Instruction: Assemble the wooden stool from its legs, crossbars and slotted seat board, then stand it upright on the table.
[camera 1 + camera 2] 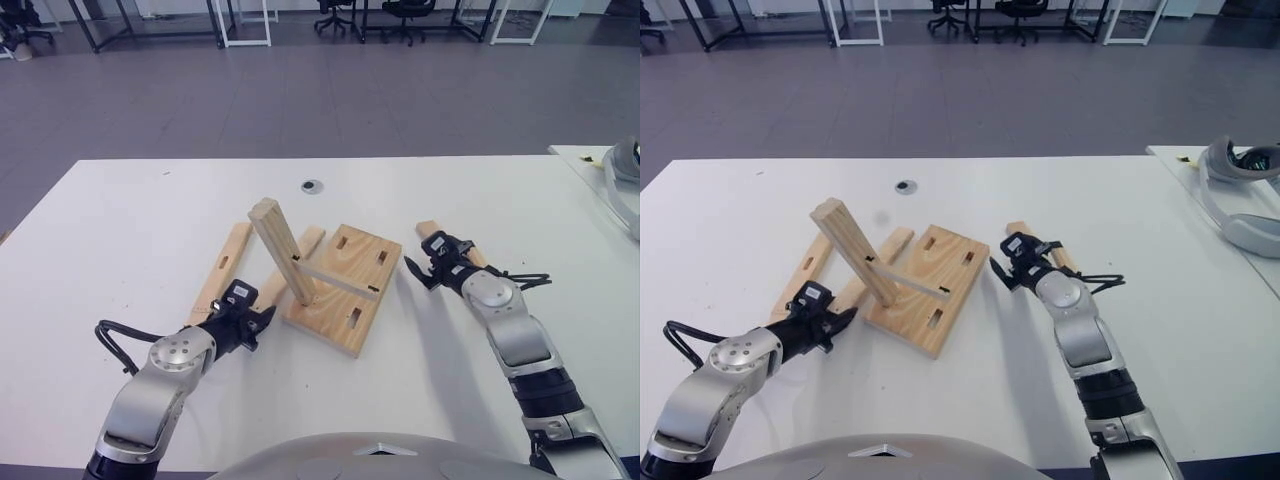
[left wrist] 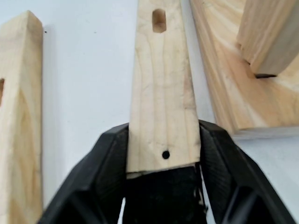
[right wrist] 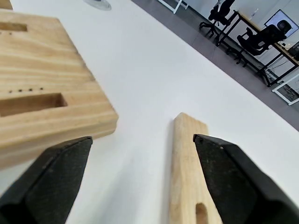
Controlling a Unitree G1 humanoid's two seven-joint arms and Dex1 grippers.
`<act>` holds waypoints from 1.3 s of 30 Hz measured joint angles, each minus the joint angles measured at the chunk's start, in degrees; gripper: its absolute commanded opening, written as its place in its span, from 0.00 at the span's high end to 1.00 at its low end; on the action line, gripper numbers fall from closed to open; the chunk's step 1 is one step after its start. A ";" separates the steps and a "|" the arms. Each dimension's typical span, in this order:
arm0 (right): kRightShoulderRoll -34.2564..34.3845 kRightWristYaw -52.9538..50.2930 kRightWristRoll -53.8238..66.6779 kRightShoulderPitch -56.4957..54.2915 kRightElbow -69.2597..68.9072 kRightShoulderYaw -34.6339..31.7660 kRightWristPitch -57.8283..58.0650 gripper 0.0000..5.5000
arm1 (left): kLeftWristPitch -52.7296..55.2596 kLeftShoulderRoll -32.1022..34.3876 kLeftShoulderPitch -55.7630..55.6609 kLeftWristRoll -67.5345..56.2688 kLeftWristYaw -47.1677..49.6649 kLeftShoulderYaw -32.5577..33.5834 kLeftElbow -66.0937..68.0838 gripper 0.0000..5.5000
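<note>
Office-like lab, white table point(image 1: 150, 210), rolling chairs point(image 1: 335, 15), grey floor point(image 1: 300, 100)

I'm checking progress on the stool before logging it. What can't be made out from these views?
1. Right-hand leg: in the eye views the right gripper covers much of it; the right wrist view's edge cuts it off.
2. Tilted leg: its own foot hides the joint in the seat board, so seating is unclear.
3. Round thing beyond the board: too small to identify.
</note>
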 measured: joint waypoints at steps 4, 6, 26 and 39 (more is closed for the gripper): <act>2.30 -0.41 -1.50 -3.94 6.27 3.86 0.47 0.27 | -0.27 -0.13 -0.29 1.23 1.67 0.71 -0.48 0.62; 4.50 -1.99 -1.88 -7.70 11.68 4.48 -0.54 0.27 | -0.08 -1.00 -2.26 0.93 2.46 4.20 -1.10 0.62; 15.44 1.38 24.02 -39.35 35.80 -16.11 -20.21 0.27 | -22.54 6.31 -28.05 1.53 -2.39 15.49 16.70 0.62; 23.90 -3.82 68.08 -48.70 22.04 -33.37 12.87 0.27 | -34.43 6.41 -38.77 -3.58 -12.01 10.04 15.27 0.62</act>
